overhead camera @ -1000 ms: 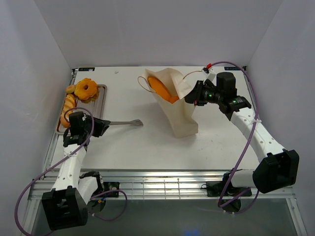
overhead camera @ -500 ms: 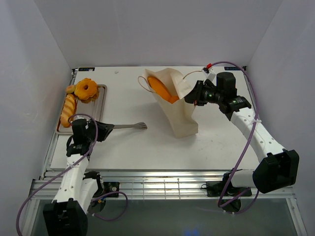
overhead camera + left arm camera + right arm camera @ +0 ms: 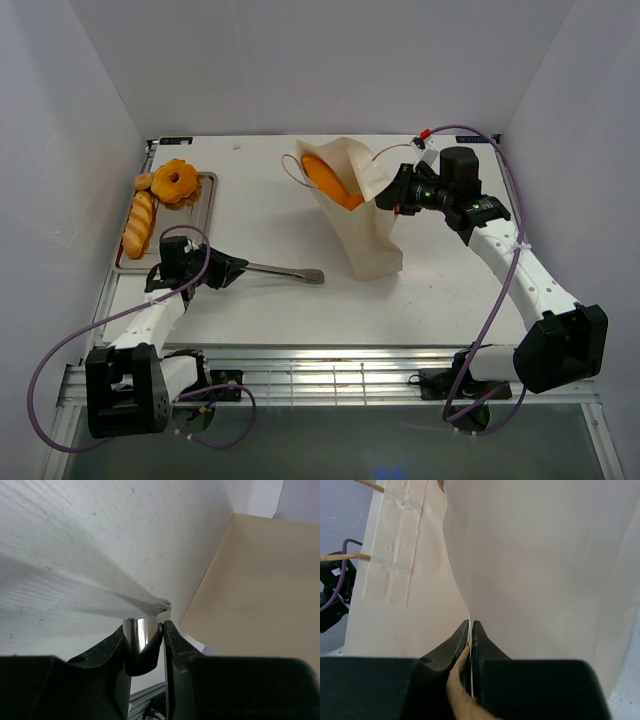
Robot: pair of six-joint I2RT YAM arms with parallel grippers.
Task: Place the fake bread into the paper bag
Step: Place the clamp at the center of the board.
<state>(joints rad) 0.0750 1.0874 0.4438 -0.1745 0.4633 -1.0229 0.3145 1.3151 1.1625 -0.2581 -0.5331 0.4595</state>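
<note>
The left tool [image 3: 236, 267] grips the tongs [image 3: 285, 270] by the handle, and their tip has swung nearer the paper bag [image 3: 370, 240], with bare desk [image 3: 300, 310] between. The right tool [image 3: 392, 198] stays pinched shut on the bag's rim. Fake bread [image 3: 330, 178] sits in the bag's mouth, with more on the tray [image 3: 207, 210] by the desk's left edge.

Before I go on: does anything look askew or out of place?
The paper bag is tilted, pinched at its rim by the right gripper, and an orange loaf sits right at its mouth, seemingly inside.
</note>
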